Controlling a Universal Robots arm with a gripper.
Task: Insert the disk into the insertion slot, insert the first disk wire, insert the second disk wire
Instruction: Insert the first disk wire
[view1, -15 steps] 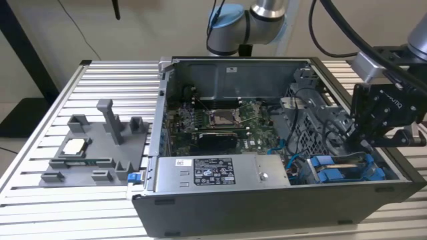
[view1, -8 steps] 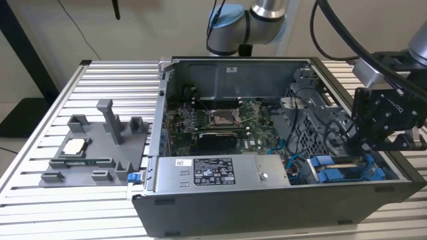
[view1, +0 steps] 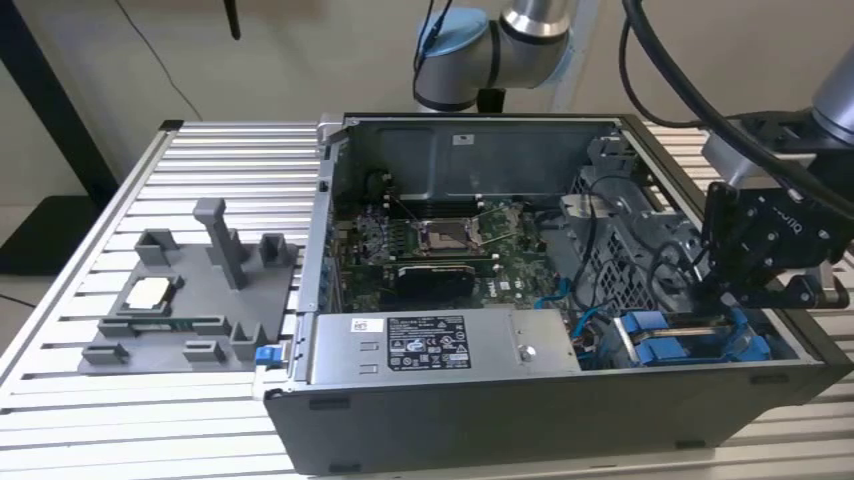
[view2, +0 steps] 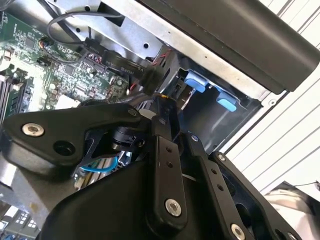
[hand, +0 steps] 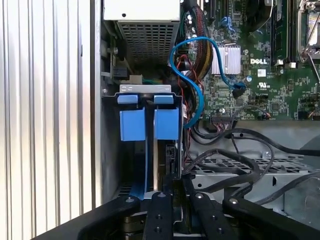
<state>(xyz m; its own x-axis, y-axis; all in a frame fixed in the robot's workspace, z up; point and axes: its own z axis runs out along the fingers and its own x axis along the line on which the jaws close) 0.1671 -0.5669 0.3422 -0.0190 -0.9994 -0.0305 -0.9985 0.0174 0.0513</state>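
The disk (hand: 168, 152) stands edge-on in the insertion slot (hand: 145, 89) of the open computer case, its blue carrier tab (hand: 166, 124) next to a second blue tab (hand: 132, 125). In the exterior view the blue carrier (view1: 667, 345) sits low at the case's right end. My gripper (hand: 175, 182) hangs over the disk's upper edge, fingers drawn together and tips at that edge; I cannot tell if they pinch anything. In the second wrist view my gripper (view2: 162, 107) ends among dark wires. A blue wire (hand: 196, 85) and black wires (hand: 235, 150) lie loose beside the slot.
The grey power supply box (view1: 441, 345) with a white label lies along the case's front. The motherboard (view1: 441, 245) covers the left and middle part of the case floor. A grey fixture tray (view1: 187, 300) rests on the slatted table (view1: 80, 230) at the exterior view's left.
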